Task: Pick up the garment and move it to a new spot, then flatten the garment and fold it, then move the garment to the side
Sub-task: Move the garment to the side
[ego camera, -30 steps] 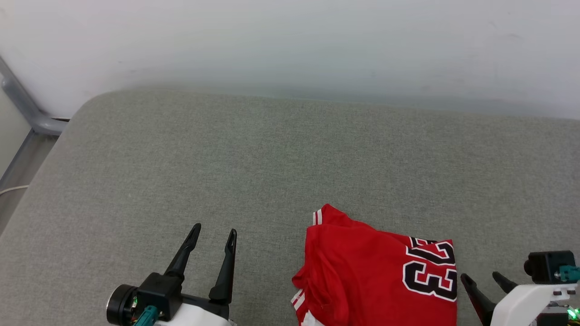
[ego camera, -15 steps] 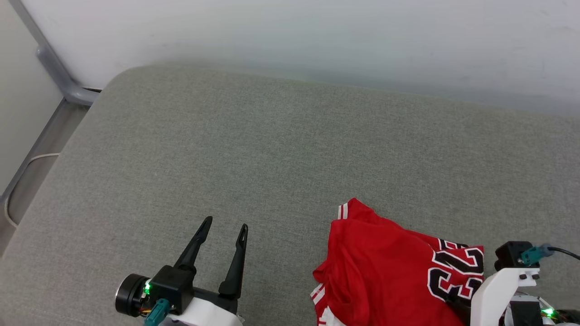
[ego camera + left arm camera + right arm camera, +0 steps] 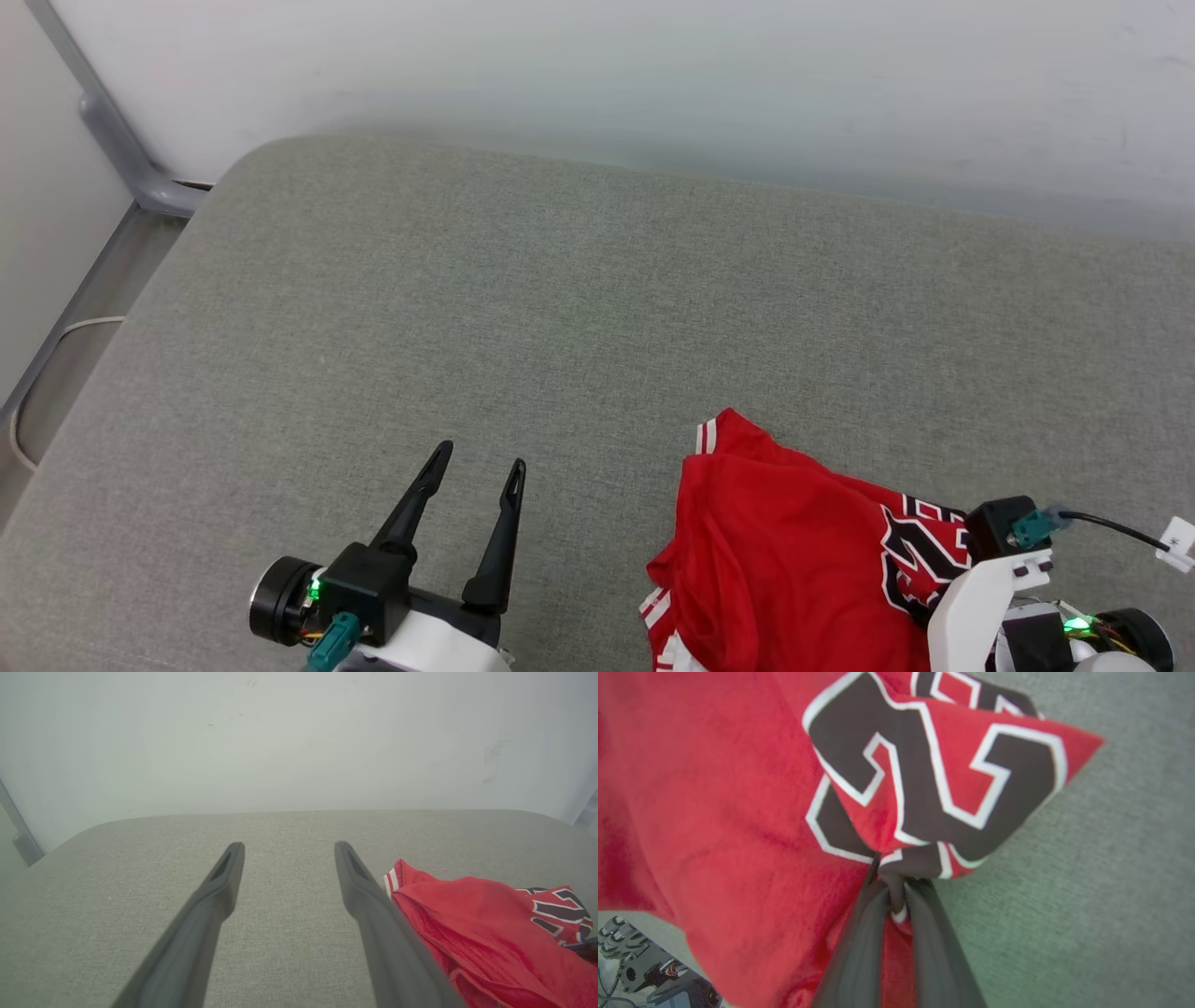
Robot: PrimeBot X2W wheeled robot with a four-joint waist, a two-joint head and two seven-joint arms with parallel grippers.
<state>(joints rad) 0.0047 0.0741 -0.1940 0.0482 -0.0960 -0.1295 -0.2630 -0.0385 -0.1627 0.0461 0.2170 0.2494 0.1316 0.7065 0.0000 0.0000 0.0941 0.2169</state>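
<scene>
Grey fabric cushion (image 3: 560,308) lies beneath us. At its near right edge our right gripper (image 3: 891,884) is pinched tight on a fold of the red jersey (image 3: 784,551), by the black numerals (image 3: 924,788). To its left our left gripper (image 3: 479,457) hovers spread wide, holding nothing. Beyond rises a white wall (image 3: 653,75).

The cushion (image 3: 467,299) spreads before you and runs back to a wall (image 3: 597,75). The garment (image 3: 784,551) lies bunched on the cushion's near right part. Your left tool (image 3: 480,456) is over bare cushion to the garment's left, apart from it, fingers spread. Your right tool (image 3: 892,886) is at the garment's right edge, fingers pinching a fold of it. A pipe (image 3: 112,149) stands beyond the cushion's far left corner.
</scene>
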